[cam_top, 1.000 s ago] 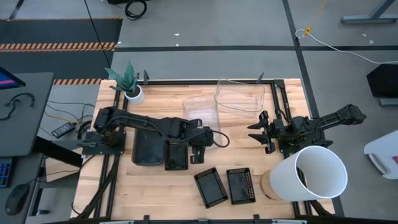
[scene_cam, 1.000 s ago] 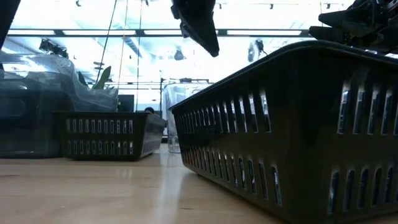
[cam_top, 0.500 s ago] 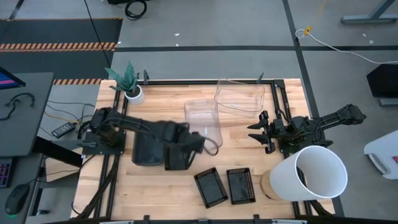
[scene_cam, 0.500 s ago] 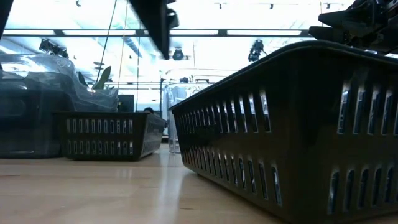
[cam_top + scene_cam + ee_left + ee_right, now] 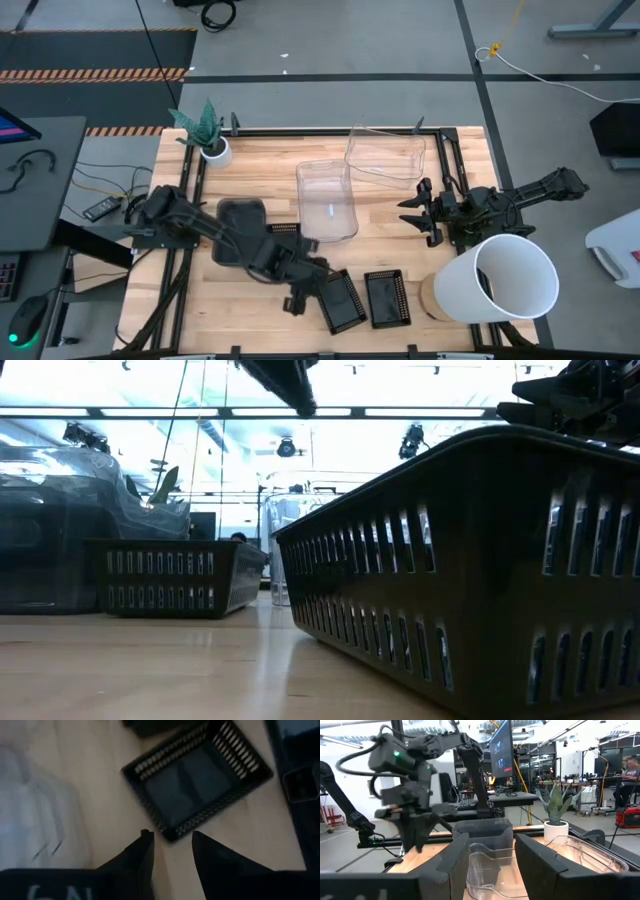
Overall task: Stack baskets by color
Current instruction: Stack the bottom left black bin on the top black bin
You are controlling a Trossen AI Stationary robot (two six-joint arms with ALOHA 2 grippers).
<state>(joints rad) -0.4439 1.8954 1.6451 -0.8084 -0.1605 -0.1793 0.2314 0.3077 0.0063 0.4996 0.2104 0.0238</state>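
Two black perforated baskets (image 5: 338, 300) (image 5: 387, 298) lie flat on the wood near the table's front edge. A third black basket (image 5: 285, 232) sits beside a smoky grey basket (image 5: 240, 228) at the left. Two clear baskets (image 5: 326, 200) (image 5: 385, 155) stand at the centre and far side. My left gripper (image 5: 305, 298) hovers open just left of the left black basket (image 5: 197, 775), its fingers (image 5: 145, 851) over bare wood by the basket's corner. My right gripper (image 5: 415, 213) waits open at the right, level above the table.
A big white bucket (image 5: 510, 278) lies tipped at the front right. A small white plant pot (image 5: 213, 150) stands at the far left corner. The black frame rails (image 5: 440, 150) edge the table. Bare wood shows between the clear baskets and the front black baskets.
My left gripper has swung away from the central clear basket, first toward the table's left over the grey and black baskets, then toward the near edge and slightly down, ending beside the left front black basket. The baskets have stayed in place.
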